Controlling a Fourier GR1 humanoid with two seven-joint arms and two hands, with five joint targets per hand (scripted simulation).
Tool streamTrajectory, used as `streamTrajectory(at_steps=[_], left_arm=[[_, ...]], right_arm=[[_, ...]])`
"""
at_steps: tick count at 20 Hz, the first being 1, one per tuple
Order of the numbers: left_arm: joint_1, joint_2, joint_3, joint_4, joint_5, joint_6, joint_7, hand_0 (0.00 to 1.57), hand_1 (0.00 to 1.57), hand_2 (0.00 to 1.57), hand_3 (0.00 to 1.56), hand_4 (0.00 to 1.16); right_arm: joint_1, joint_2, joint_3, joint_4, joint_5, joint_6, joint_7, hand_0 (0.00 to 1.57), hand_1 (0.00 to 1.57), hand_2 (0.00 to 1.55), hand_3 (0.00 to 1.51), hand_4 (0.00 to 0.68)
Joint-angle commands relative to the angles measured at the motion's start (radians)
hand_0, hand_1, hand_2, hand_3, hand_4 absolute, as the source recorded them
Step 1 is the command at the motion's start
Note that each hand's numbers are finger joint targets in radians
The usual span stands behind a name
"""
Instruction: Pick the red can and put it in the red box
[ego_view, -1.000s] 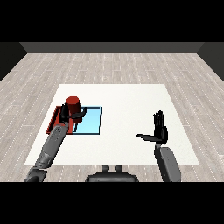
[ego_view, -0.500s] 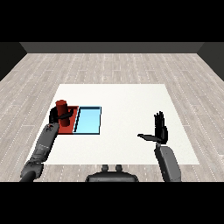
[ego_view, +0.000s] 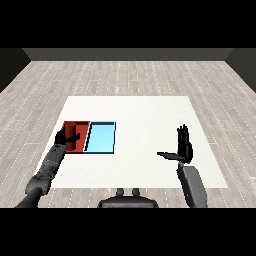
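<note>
1. Grey plank flooring surrounds the white counter (ego_view: 145, 145), where the red box (ego_view: 77, 136) lies touching the light blue tray (ego_view: 101, 138).
2. Left robot hand (ego_view: 66, 137) sits over the red box; whether it is curled round the red can cannot be told, as red blends with red.
3. Right robot hand (ego_view: 183, 146) is held open, well apart.
4. Best practice: lower the can inside the rim, upright, then let go.
</note>
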Motion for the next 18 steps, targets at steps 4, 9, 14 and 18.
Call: streamTrajectory(at_steps=[4,9,14,18], left_arm=[[-0.043,-0.029,0.07,0.145,0.041,-0.033,-0.002,1.13,1.13,1.09,0.0,0.53],[-0.102,0.004,-0.064,0.218,-0.104,-0.104,0.078,0.0,0.0,0.0,0.0,0.64],[-0.141,0.016,-0.09,0.259,-0.135,-0.145,0.182,0.0,0.0,0.0,0.0,0.0],[-0.105,0.035,-0.025,0.23,-0.072,-0.108,0.14,0.0,0.0,0.0,0.0,0.0]], right_arm=[[-0.012,-0.006,-0.021,-0.014,0.004,-0.004,-0.014,0.0,0.0,0.0,0.0,0.0],[0.026,-0.005,0.002,-0.098,-0.013,0.028,0.0,0.0,0.0,0.0,0.0,0.0],[0.015,-0.001,-0.024,-0.048,-0.034,0.054,-0.032,0.0,0.0,0.0,0.0,0.0],[0.086,0.028,0.01,-0.071,0.0,0.051,-0.086,0.0,0.0,0.0,0.0,0.0]])
